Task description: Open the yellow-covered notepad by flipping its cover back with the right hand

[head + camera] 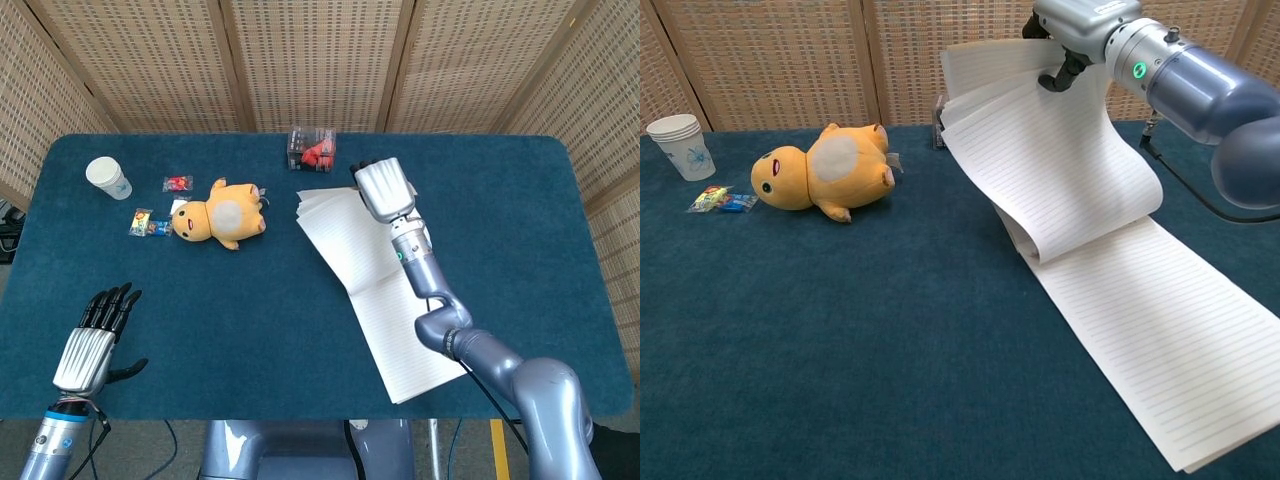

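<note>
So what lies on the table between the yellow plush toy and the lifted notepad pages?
Nothing: in the head view only bare blue tabletop separates the plush toy from the notepad pages.

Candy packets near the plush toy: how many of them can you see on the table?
At least 3. One red candy packet lies between the paper cup and the plush toy. One yellow and one blue packet lie left of the toy's head. Others may be hidden behind the toy.
</note>
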{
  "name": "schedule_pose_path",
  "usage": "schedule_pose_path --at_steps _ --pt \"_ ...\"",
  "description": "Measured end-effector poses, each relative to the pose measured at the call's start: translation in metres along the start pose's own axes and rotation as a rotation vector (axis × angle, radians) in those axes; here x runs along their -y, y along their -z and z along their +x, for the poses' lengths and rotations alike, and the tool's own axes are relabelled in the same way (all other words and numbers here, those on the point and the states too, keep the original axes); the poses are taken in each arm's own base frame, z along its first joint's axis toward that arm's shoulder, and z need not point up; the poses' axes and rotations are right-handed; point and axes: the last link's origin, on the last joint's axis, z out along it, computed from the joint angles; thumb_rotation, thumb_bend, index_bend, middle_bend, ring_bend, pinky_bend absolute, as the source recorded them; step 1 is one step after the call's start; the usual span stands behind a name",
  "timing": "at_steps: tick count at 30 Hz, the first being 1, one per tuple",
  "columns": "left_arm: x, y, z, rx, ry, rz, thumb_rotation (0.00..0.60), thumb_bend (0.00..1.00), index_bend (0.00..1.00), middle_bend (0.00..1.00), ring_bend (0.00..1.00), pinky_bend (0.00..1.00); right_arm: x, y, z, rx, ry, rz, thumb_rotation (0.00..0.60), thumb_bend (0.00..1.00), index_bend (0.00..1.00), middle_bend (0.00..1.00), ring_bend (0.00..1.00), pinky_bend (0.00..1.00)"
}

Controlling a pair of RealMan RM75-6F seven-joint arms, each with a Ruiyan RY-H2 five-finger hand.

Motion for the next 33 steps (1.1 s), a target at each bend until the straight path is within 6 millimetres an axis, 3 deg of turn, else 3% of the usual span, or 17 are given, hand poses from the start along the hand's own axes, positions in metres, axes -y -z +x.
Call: schedule_pose_path --at_steps 15,22,26,28,30,33 --pt "0.001 -0.002 -0.002 0.01 -0.003 0.004 0.6 0.06 0.0 0.0 0.0 0.04 0.008 -0.015 -0.01 0.047 0.041 0.028 0.6 0.61 0.73 0.72 0.62 0.81" --pt "0.002 -0.004 -0.005 0.021 -0.005 0.013 0.6 0.06 0.0 0.0 0.0 0.04 0.025 -0.02 -0.018 0.076 0.07 0.081 0.6 0.59 0.72 0.7 0.6 0.8" --pt "0.003 -0.004 -0.005 0.023 -0.004 0.015 0.6 0.06 0.0 0.0 0.0 0.04 0.033 -0.023 -0.021 0.087 0.084 0.095 0.6 0.44 0.67 0.61 0.53 0.69" --pt "0.003 -0.004 -0.005 0.024 -0.003 0.018 0.6 0.06 0.0 0.0 0.0 0.04 0.036 -0.024 -0.023 0.095 0.086 0.1 0.6 0.36 0.6 0.54 0.45 0.58" --pt "0.004 -0.004 -0.005 0.026 -0.003 0.018 0.6 0.06 0.0 0.0 0.0 0.04 0.039 -0.024 -0.024 0.103 0.08 0.103 0.6 0.25 0.49 0.42 0.33 0.48" --pt "0.004 -0.004 -0.006 0.03 -0.004 0.018 0.6 0.06 0.0 0.0 0.0 0.04 0.04 -0.025 -0.026 0.116 0.071 0.093 0.6 0.15 0.35 0.3 0.23 0.44"
